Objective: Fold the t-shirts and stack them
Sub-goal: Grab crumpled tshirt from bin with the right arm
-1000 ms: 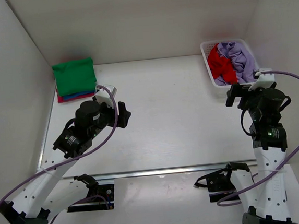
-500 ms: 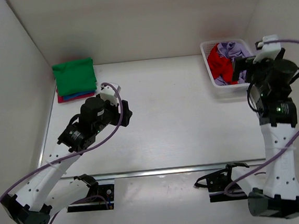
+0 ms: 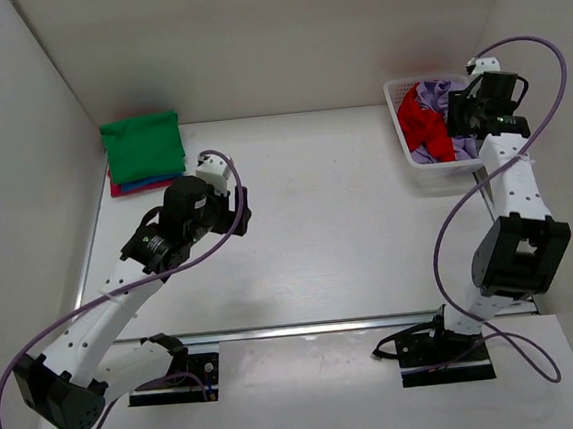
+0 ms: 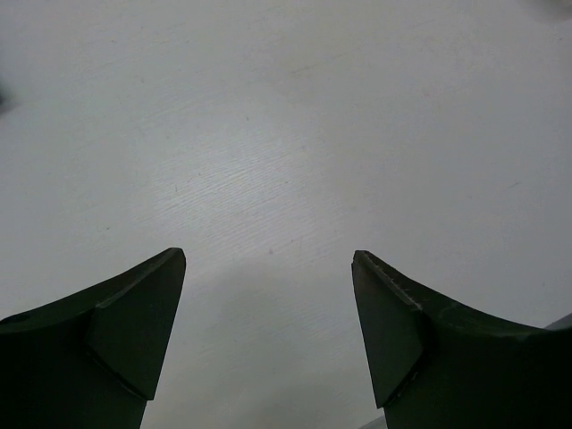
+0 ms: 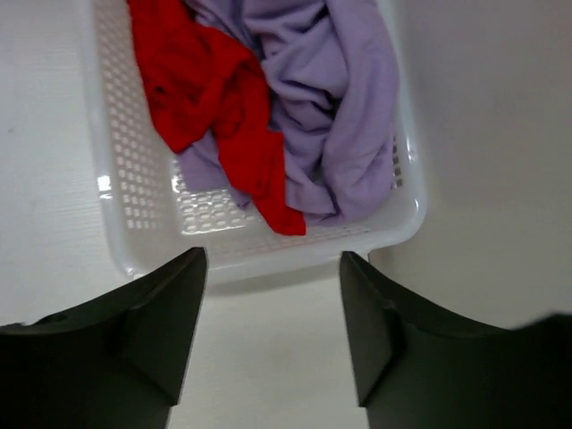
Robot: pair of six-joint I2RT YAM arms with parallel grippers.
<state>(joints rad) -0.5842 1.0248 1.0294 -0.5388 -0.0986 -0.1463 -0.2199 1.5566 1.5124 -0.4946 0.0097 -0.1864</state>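
Note:
A red t-shirt (image 3: 422,118) and a lavender-purple t-shirt (image 3: 454,98) lie crumpled in the white lattice basket (image 3: 409,156) at the back right; both show in the right wrist view, red (image 5: 210,98) and lavender (image 5: 335,98). A folded green t-shirt (image 3: 143,145) tops a stack at the back left, with blue (image 3: 153,181) and magenta (image 3: 136,189) edges under it. My right gripper (image 3: 458,112) is open and empty, raised over the basket's near end (image 5: 273,268). My left gripper (image 3: 240,214) is open and empty above bare table (image 4: 268,259).
White walls close in the left, back and right sides. The basket (image 5: 268,255) stands against the right wall. A metal rail (image 3: 326,325) runs along the table's near edge by the arm bases.
My right arm has lowered and swung back, bringing the gripper from in front of the basket to above it. My left gripper has shifted slightly right over the table.

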